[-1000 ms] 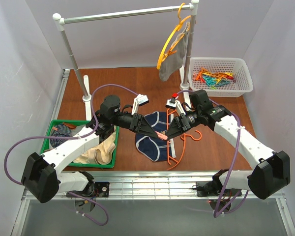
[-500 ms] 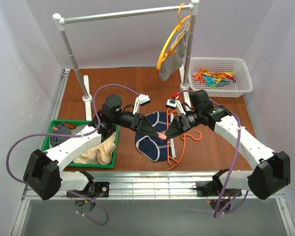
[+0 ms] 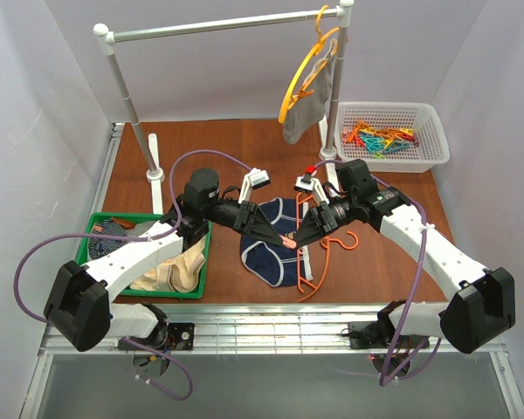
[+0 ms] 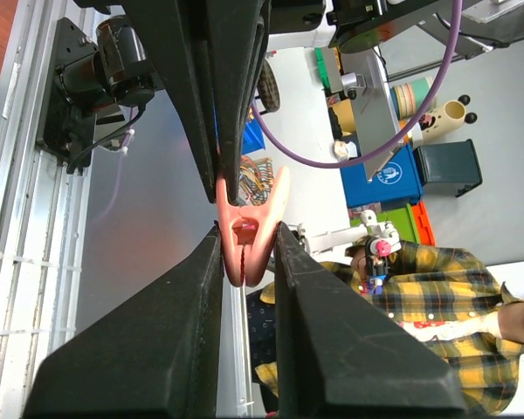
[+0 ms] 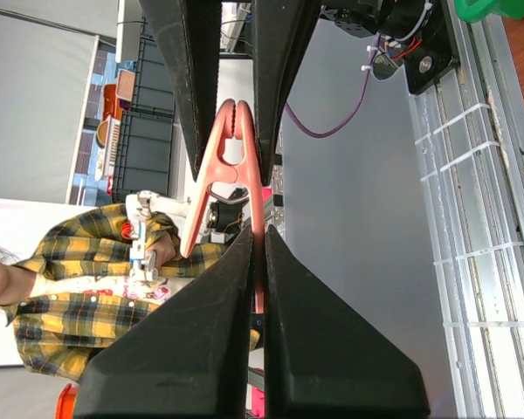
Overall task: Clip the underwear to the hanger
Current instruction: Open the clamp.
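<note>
Two white arms with black joints, black jaws, looping purple cables

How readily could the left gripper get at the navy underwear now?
Probably not yet: the left gripper is closed on a pink clothes peg that the right gripper also pinches, over the navy underwear. Nothing else blocks it.

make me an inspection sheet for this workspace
surface: brown table, no spills seen
job's things: underwear lies flat on the table beside the hanger; no clip on it seen
clutter: green tray of clothes, white basket of clips, yellow hanger with grey underwear on the rail
grippers: left gripper and right gripper both have jaws shut on one pink clip above the underwear
cables: purple cables loop beside both arms
surroundings: white walls; person in plaid shirt in the wrist views
</note>
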You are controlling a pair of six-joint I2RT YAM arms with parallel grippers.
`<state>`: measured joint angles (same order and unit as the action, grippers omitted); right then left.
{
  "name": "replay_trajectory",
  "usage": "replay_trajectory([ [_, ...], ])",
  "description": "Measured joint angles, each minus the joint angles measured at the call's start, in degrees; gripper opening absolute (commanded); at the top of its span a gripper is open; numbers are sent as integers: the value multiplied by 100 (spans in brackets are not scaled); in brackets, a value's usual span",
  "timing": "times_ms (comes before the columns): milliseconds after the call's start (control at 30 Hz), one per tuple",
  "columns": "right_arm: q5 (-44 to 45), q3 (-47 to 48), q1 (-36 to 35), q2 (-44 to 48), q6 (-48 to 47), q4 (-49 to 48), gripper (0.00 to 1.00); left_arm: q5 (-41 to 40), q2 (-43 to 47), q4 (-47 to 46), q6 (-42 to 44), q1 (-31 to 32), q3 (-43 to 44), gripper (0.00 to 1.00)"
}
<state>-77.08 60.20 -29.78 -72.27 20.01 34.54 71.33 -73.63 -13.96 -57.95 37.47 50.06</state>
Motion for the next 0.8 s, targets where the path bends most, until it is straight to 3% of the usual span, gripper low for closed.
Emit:
replay_trajectory([
  [100, -17, -2, 0, 0, -7, 0, 1, 24, -4, -31, -7, 0, 2, 12],
  [333, 13, 2, -4, -28, 46, -4, 43, 50, -13, -166, -63, 15, 0, 10],
  [633, 164, 13, 210, -55, 7, 2, 62, 96, 22, -267, -55, -197, -76, 10],
  [800, 188, 11, 686, 61, -9, 0, 64, 107, 28, -317, -61, -498, -136, 10],
])
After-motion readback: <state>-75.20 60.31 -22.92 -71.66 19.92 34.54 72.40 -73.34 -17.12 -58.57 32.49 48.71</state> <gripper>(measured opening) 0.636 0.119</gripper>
